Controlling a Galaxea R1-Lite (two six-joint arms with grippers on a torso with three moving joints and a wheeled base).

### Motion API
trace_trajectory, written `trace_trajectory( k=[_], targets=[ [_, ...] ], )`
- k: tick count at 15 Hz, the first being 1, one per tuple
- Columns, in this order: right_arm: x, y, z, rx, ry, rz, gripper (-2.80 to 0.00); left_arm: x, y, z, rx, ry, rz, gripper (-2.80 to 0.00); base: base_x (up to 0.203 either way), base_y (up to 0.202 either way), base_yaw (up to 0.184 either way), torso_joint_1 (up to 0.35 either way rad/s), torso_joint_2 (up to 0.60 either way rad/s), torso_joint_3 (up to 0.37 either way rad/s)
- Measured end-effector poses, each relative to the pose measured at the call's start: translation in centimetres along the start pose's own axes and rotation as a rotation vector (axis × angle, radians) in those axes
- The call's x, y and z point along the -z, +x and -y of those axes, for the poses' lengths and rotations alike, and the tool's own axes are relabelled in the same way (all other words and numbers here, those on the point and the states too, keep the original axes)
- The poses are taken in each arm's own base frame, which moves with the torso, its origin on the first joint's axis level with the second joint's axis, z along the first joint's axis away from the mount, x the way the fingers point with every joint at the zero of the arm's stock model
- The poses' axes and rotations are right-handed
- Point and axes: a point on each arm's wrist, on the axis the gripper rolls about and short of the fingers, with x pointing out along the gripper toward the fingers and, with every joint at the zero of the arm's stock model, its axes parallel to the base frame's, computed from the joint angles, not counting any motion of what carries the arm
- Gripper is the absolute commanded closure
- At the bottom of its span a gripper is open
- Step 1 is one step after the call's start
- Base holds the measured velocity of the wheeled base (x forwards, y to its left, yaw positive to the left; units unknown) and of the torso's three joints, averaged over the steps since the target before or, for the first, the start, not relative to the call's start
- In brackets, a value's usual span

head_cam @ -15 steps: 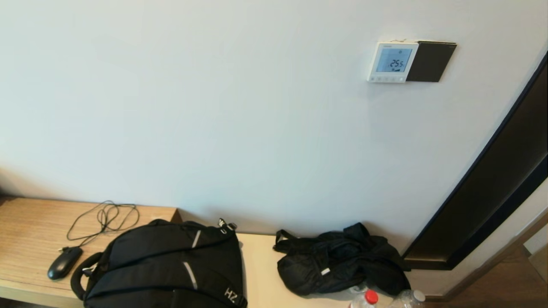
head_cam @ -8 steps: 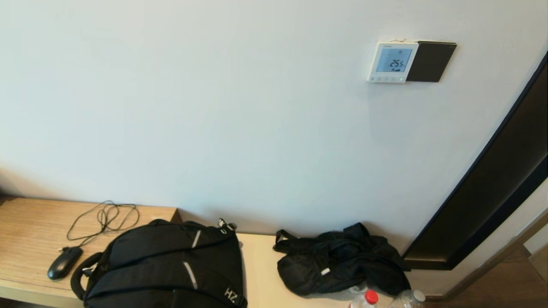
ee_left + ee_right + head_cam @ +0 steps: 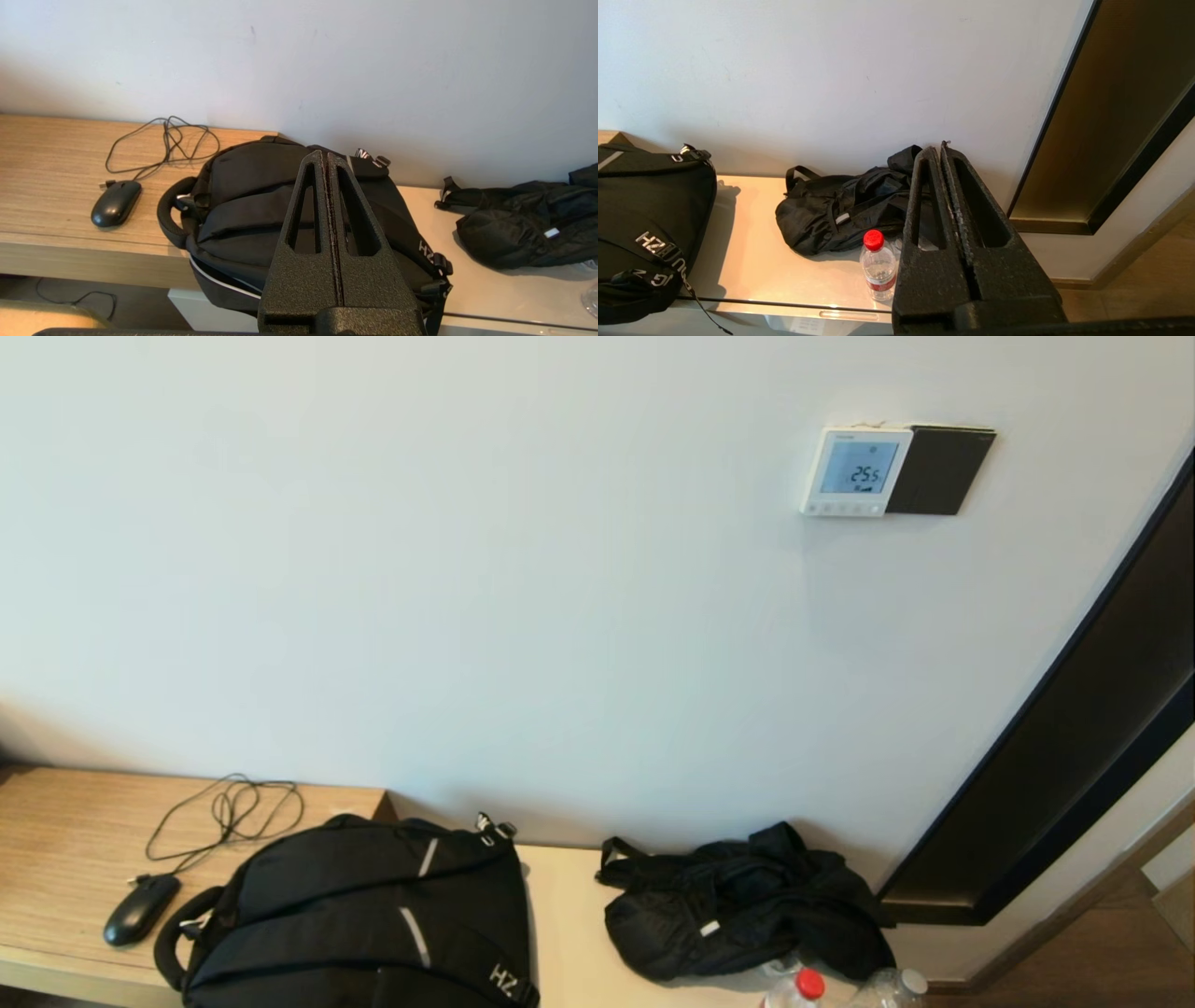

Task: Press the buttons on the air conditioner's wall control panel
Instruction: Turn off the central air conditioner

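White control panel point(image 3: 856, 471) on wall, high above both grippers, untouched. Left gripper point(image 3: 326, 158) and right gripper point(image 3: 942, 150) low over bench, fingers pressed together, empty. Approach step pending; next: raise right gripper to buttons point(image 3: 843, 508).

Black textured left hand point(image 3: 328, 161), right hand point(image 3: 939, 151)

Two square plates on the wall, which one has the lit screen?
The white control panel, left of the plain black plate and touching it; its pale blue screen reads 25.5, with buttons along the bottom edge.
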Motion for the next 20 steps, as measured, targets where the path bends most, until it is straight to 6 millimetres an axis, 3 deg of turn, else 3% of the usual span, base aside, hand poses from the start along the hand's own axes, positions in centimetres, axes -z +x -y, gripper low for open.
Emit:
trace_trajectory(
  k=[20],
  targets=[
    [0.01,-0.01,0.0,0.001,0.003,-0.004,0.0,0.0,0.0,0.0,0.0,0.0,0.0,0.0,0.0,0.0,0.0,0.0,0.0,0.0]
  ],
)
